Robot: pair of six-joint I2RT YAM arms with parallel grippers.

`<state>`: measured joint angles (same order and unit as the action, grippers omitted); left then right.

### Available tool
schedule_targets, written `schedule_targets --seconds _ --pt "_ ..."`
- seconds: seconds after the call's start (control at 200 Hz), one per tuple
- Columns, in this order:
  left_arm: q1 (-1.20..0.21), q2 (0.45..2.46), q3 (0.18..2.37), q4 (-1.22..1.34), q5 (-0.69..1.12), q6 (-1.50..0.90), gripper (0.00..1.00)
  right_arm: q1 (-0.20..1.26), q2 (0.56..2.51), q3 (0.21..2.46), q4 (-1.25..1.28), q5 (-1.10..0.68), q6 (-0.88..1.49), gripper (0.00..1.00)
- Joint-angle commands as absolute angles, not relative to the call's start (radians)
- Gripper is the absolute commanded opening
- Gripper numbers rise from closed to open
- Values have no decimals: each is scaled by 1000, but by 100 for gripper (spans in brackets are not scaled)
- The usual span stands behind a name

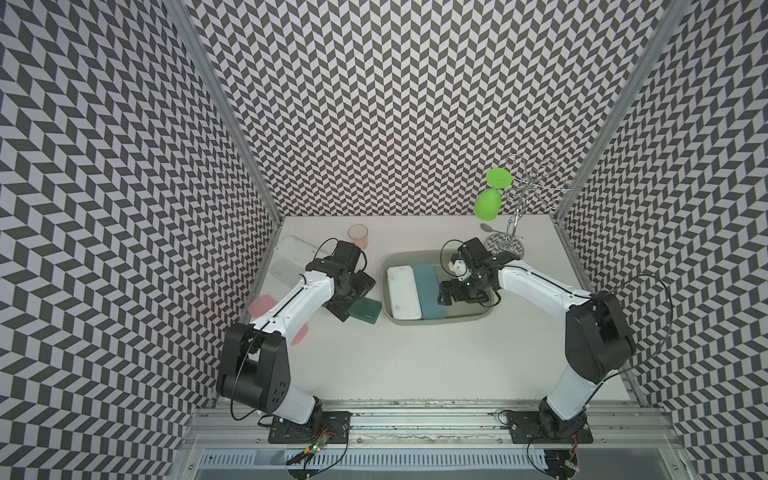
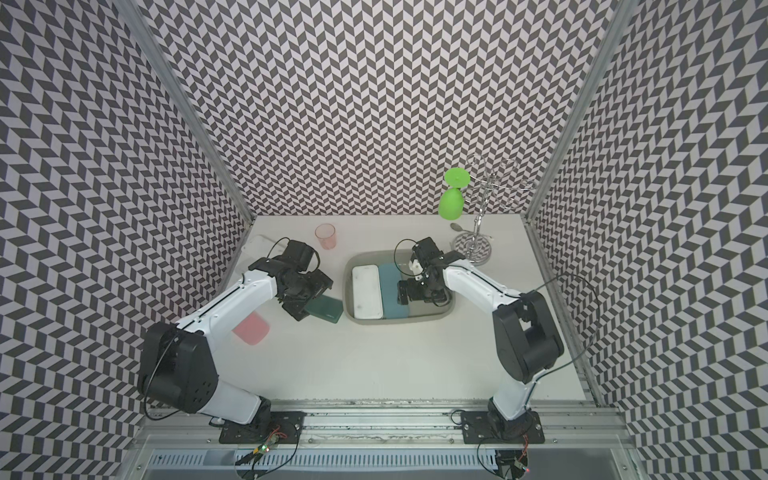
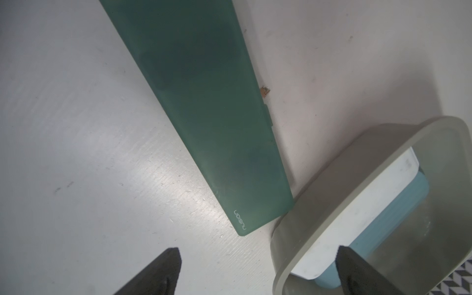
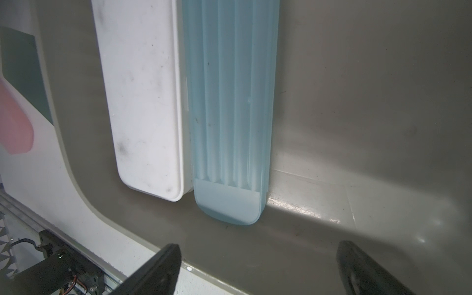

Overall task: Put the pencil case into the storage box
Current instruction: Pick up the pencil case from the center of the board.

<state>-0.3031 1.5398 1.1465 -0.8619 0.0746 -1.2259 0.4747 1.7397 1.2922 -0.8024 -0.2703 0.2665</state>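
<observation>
Dark green pencil case (image 3: 204, 115) lies flat on the table, outside the storage box (image 1: 436, 321), just beside the box's left wall. One corner looks to touch the wall, but I can't be sure from the left wrist view. Left end effector (image 3: 258, 265) hangs over it, jaws wide, holding nothing. Right end effector (image 4: 258, 255) is also wide and empty, low over the bare right part of the box. White case (image 1: 403, 291) and light blue case (image 1: 430, 291) are already in, side by side against the left wall. Likely step: grab the green one. Pinch it across its narrow width near the middle, lift it level over the flared rim and lay it parallel to the blue case. Right arm sits in the free slot and should clear first. Toward the far left corner are a pink cup (image 1: 358, 236) and a clear lid (image 1: 291, 259). Toward the far right corner are a metal rack (image 1: 513, 224) and a green goblet (image 1: 487, 204). None of these block the path.
</observation>
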Motion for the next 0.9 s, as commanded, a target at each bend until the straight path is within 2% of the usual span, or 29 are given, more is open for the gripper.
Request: schedule_targets --seconds 0.0,0.245,0.891 --pt "-281 1584 1131 -803 80 -1375 100 471 1715 1290 -792 -278 246 100" --pt "-255 1630 1103 -762 93 -1457 100 471 1704 1276 -801 -273 229 100" --pt "-213 1808 1092 -730 114 -1406 100 470 1669 1237 -762 -272 255 100"
